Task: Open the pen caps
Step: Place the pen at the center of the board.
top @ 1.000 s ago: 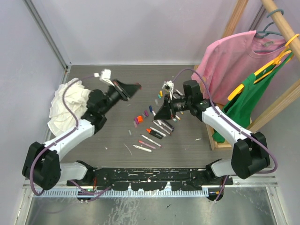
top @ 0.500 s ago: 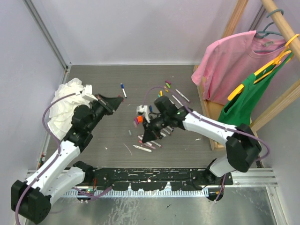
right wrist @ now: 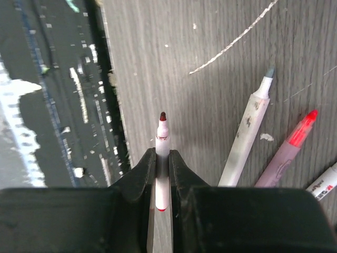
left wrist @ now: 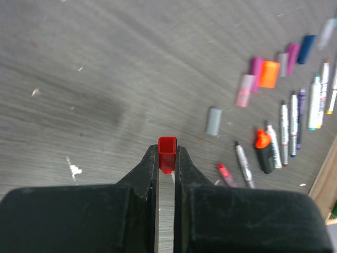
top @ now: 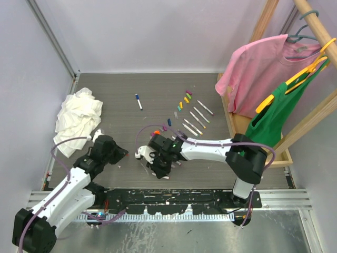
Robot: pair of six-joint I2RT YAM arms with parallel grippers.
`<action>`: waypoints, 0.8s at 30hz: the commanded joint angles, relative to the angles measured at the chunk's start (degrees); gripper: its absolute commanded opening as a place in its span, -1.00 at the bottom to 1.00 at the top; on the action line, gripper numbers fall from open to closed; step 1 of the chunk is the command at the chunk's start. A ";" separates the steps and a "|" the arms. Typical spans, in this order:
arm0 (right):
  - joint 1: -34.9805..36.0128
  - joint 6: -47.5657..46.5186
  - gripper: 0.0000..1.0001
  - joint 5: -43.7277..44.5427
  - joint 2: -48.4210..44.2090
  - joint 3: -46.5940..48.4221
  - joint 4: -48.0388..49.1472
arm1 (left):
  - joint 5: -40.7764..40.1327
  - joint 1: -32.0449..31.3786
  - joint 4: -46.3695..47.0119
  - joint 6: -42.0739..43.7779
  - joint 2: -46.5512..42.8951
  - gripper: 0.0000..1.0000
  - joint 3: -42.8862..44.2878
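Left gripper (left wrist: 167, 159) is clamped on a red cap (left wrist: 167, 150). The cap sits right at the fingertips, open end pointing away from the wrist, held just above the grey table (left wrist: 95, 63). In the left wrist view the loose caps are well apart from it, in the upper right of the frame: a grey cap (left wrist: 213, 121) is closest, then a pink cap (left wrist: 245, 90), an orange cap (left wrist: 269, 74) and a blue cap (left wrist: 307, 42) further out. Uncapped pens (left wrist: 293, 128) are lined up at the right edge. Right gripper (right wrist: 162, 158) is pinching a white-barrelled pen (right wrist: 162, 138). The pen has no cap, and its dark red tip sticks out past the fingers toward the top of the frame. Lying flat just to the right are a grey-tipped pen (right wrist: 250, 134) and a red-tipped pen (right wrist: 296, 142). In the top view both grippers are low at lower centre, near each other but not touching. A white rag (top: 79, 118) is at the left.
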 commanded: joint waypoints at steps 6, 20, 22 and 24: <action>3.74 -0.86 -0.86 15.47 5.87 7.17 -0.35 | 6.59 0.35 7.81 -8.91 4.93 -1.00 -5.16; 3.94 -0.60 -0.48 17.55 8.31 7.59 -0.37 | 10.05 0.26 14.41 -12.21 12.73 -1.00 -6.10; 3.99 -0.68 -0.42 17.62 8.27 7.74 -0.60 | 10.06 0.26 14.45 -12.35 12.42 -1.00 -6.33; 3.92 -0.69 -0.37 17.65 7.98 7.84 -0.71 | 10.02 0.26 14.53 -12.55 11.96 -1.00 -6.63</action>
